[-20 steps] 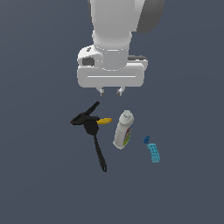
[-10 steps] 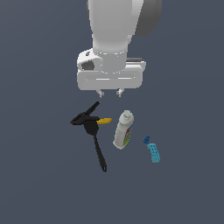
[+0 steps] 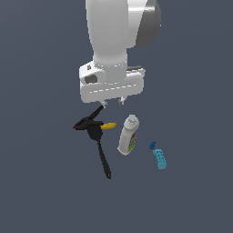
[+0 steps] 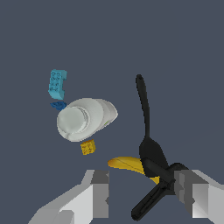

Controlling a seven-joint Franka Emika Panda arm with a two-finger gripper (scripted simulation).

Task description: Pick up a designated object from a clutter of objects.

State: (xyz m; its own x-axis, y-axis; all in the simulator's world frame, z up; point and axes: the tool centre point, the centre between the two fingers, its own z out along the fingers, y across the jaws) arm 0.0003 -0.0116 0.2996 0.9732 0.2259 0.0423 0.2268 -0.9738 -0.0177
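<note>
The gripper (image 3: 113,103) is hovering above the clutter with its fingers (image 4: 101,192) apart and holding nothing, so the approach is under way. The black tool (image 3: 89,120) is lying on the table (image 3: 41,173) across the spatula (image 3: 101,148) head, touching the banana (image 3: 108,126). Next, the fingers likely need to straddle its slim shaft before descending.
</note>
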